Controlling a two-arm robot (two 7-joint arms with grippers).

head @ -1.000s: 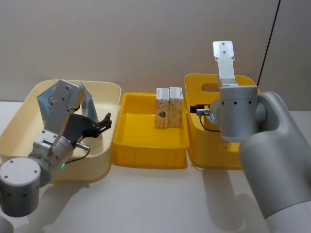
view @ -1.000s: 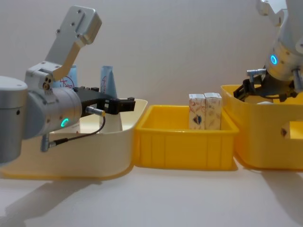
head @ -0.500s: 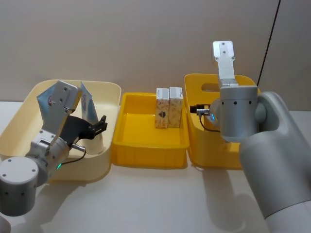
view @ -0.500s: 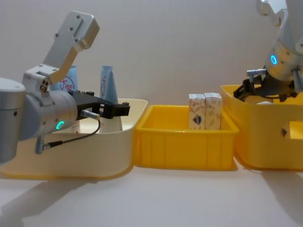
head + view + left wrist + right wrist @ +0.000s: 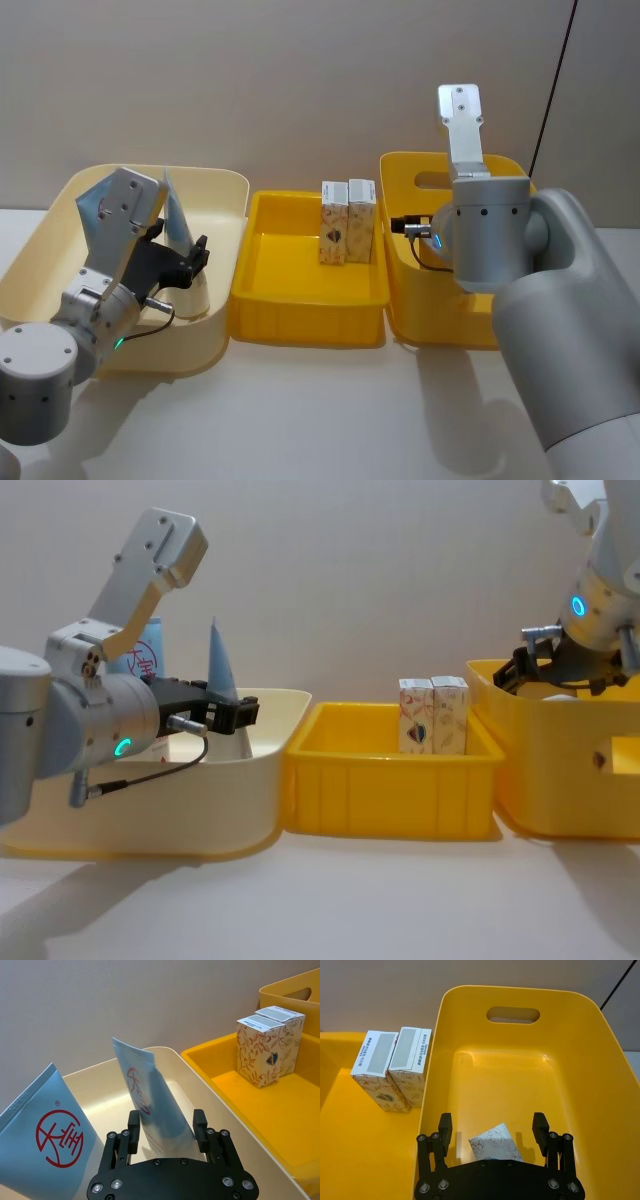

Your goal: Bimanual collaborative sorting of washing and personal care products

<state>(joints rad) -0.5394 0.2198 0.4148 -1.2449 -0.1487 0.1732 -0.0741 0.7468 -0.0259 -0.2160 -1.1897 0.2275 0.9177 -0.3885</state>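
three bins were lined up side by side on the counter (image 5: pixel 330 400): a cream bin (image 5: pixel 225 190) at the left, a yellow tray (image 5: pixel 300 310) in the middle, a handled yellow bin (image 5: pixel 600 1060) at the right. the left gripper (image 5: pixel 167 1117) was held inside the cream bin, its jaws spread wide either side of an upright pale blue tube (image 5: pixel 145 1105); a second tube (image 5: pixel 45 1145) was leaned just beside. the right gripper (image 5: pixel 492 1121) was hung over the handled bin, jaws released, one carton (image 5: pixel 492 1142) laid flat beneath. two cartons (image 5: pixel 347 220) were stood together at the tray's far wall.
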